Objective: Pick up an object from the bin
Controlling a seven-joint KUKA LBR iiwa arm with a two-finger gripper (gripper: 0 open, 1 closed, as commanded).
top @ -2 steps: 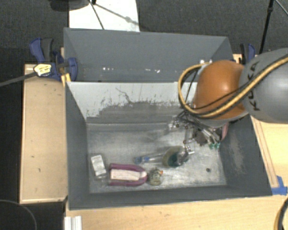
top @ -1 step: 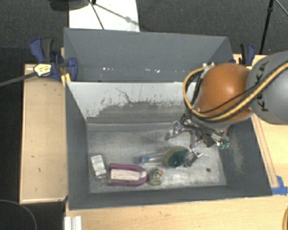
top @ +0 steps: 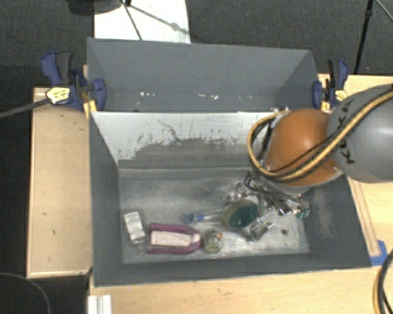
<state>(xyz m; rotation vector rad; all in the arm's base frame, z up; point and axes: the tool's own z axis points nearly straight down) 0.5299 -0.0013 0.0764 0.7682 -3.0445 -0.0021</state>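
Observation:
My gripper (top: 267,207) is low over the bin floor at the right of the middle, under the arm's orange cover. A dark teal round thing (top: 240,216) lies right against its left side, partly covered by the gripper's metal parts. A thin clear stick with a blue end (top: 200,218) lies just left of the teal thing. A small olive round thing (top: 213,242) sits nearer the front wall.
A maroon and white flat packet (top: 173,239) lies along the front wall, left of the middle. A small white block (top: 133,224) sits at the front left. The arm comes in from the right over the bin's right wall.

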